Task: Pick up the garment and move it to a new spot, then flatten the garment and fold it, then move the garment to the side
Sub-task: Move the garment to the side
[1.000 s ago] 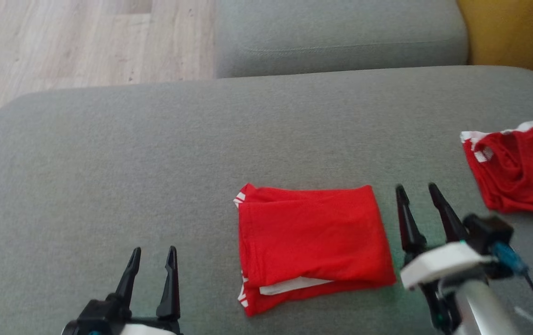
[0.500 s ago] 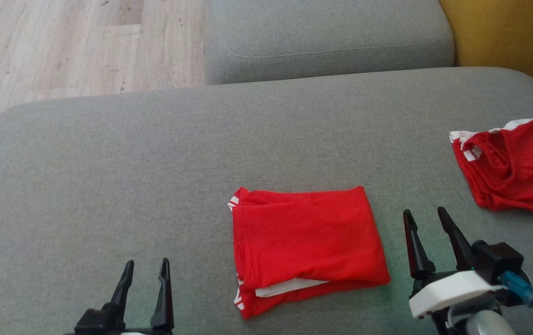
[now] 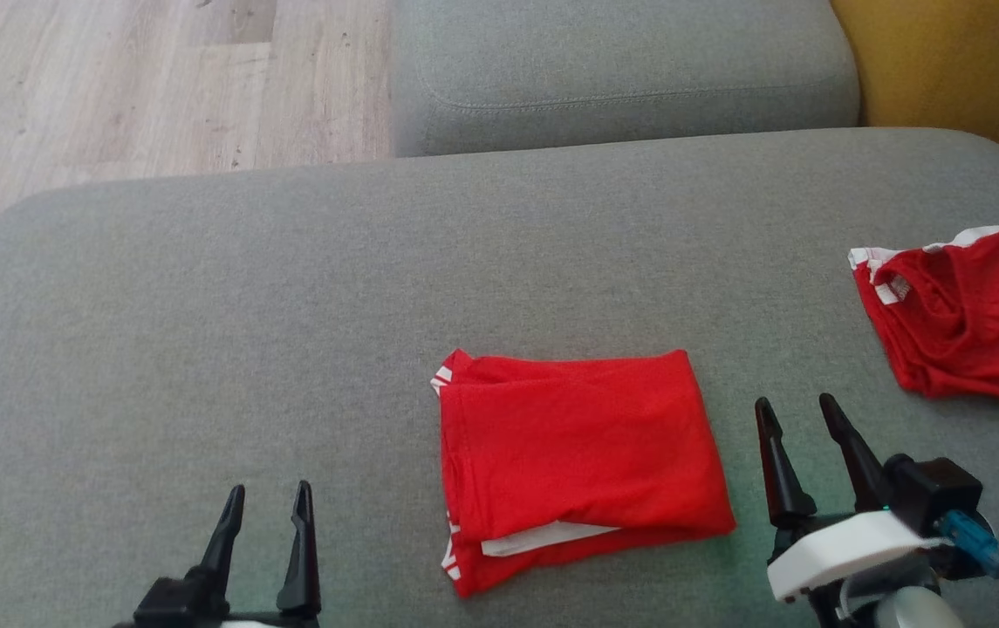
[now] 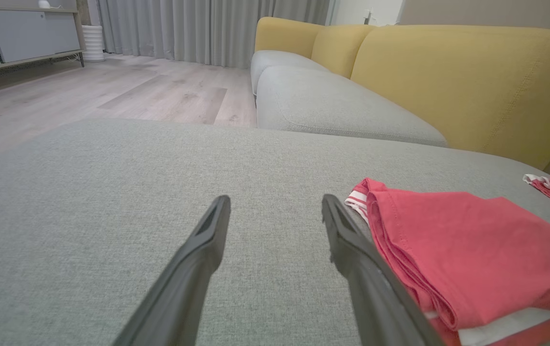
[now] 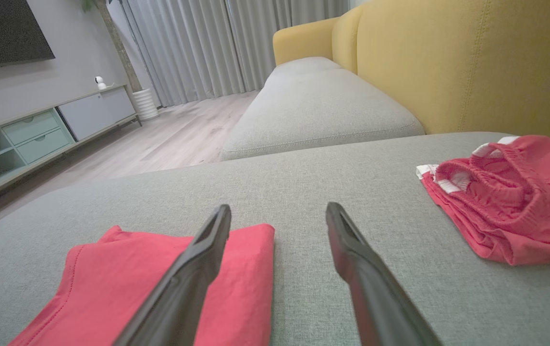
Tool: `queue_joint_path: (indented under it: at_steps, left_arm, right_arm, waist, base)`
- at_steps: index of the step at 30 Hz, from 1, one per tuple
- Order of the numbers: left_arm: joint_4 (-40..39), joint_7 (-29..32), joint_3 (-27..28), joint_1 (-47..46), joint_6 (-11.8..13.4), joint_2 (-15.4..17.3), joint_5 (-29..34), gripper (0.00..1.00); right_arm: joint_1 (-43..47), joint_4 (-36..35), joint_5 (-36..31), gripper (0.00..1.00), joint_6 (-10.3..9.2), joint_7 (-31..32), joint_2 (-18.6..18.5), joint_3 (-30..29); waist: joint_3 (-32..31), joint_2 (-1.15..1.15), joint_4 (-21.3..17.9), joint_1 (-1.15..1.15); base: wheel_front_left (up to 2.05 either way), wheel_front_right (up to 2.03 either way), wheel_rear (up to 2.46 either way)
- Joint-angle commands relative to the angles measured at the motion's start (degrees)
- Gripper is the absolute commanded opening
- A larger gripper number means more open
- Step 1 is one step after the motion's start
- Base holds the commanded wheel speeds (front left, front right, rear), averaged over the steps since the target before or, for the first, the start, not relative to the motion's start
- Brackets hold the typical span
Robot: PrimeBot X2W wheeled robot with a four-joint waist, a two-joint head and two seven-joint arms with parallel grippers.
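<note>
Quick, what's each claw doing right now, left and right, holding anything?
Left claw: open, holding nothing, left of the folded red garment.
Right claw: open, holding nothing, just right of that garment.

red garments: two, namely one folded garment (image 3: 582, 462) and one crumpled garment (image 3: 966, 318). grippers: two, the left gripper (image 3: 269, 497) and the right gripper (image 3: 796, 410), each with two dark fingers, four in all. grey seat cushions: two, a near cushion (image 3: 290, 288) and a far cushion (image 3: 621, 70). yellow back cushions (image 4: 462, 81): three counted in the left wrist view.
</note>
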Motion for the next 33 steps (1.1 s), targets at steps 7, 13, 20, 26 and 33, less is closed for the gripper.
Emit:
queue_joint_path:
  at_steps: [7, 13, 20, 26, 33]
  left_arm:
    - [-1.09, -0.72, 2.36, -1.92, -0.53, -0.32, 1.16, 1.00]
    - [-1.30, -0.72, 2.24, -2.52, -0.81, -0.58, 1.74, 1.00]
    - [-1.48, -0.72, 1.84, -4.01, -1.28, -1.27, 2.21, 1.00]
    - [-1.24, -0.72, 2.01, -4.90, -1.62, -1.76, 2.58, 1.00]
    - [-1.07, -0.72, 2.43, -5.44, -1.94, -2.31, 3.25, 1.00]
  right_arm:
    - [-1.30, -1.24, -0.59, 1.00, 0.21, 1.10, -0.17, 0.93]
    - [-3.63, 1.27, -3.16, 1.00, 0.21, 6.75, -0.17, 0.06]
    - [-8.21, 5.66, -5.26, 1.00, 0.21, 15.30, -0.17, -0.96]
    - [-11.27, 11.12, -3.91, 1.00, 0.21, 21.05, -0.17, -1.82]
    - [-13.73, 15.29, -2.76, 1.00, 0.21, 23.19, -0.17, -0.60]
  waist:
    - [0.15, 0.00, 0.17, 0.00]
    - [1.01, 0.00, 0.99, 0.00]
    - [2.89, 0.00, 3.83, 0.00]
    - [4.73, 0.00, 6.82, 0.00]
    - [6.18, 0.00, 8.68, 0.00]
  base:
    - [0.00, 0.00, 0.00]
    - [0.00, 0.00, 0.00]
    - [0.00, 0.00, 0.00]
    - [0.00, 0.00, 0.00]
    - [0.00, 0.00, 0.00]
